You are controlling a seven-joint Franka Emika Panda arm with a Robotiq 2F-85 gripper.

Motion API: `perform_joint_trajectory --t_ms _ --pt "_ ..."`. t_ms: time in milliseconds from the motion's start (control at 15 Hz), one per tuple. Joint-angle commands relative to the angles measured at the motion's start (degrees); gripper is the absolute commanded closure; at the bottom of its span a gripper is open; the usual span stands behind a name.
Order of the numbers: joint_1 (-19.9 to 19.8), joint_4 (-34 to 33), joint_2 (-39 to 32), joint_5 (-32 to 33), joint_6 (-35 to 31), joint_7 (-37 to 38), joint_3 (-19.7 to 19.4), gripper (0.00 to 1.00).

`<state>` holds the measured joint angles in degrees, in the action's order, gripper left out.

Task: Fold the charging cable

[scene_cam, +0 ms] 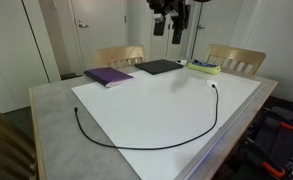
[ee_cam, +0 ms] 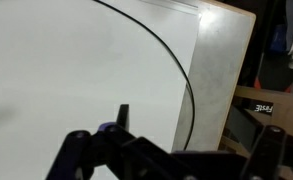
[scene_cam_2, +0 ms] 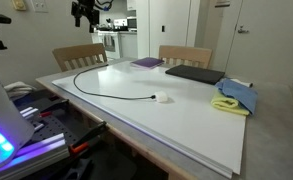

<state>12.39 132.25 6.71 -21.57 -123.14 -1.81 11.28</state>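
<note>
My end effector hangs well above the surface, fingers spread wide apart and gripping nothing. The wrist view cuts them off at its bottom edge, dark and blurred. In both exterior views the frame top crops my arm.

The charging cable lies loose on the white board: a very thin black cord in one open curve, bellying toward the surface edge opposite the wooden chairs. Its small white plug sits nearer the chair side.

From the wrist I catch only an arc of cable; both ends run out of frame.

The board is smooth and matte, the surface grey and mottled. Along the chair-side edge lie a purple book, a flat black item I can't identify, and a crumpled yellow-and-blue cloth.
</note>
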Motion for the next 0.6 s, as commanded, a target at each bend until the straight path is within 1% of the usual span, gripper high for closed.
perform_joint_trajectory --t_ms 0,267,533 --pt "0.19 -3.32 -4.89 0.87 -1.64 -0.68 0.30 0.00" --pt "0.57 -6.49 -9.15 2.22 -2.12 -0.11 1.09 0.00" --pt "1.58 -10.95 -14.34 5.93 -1.87 2.66 2.19 0.00"
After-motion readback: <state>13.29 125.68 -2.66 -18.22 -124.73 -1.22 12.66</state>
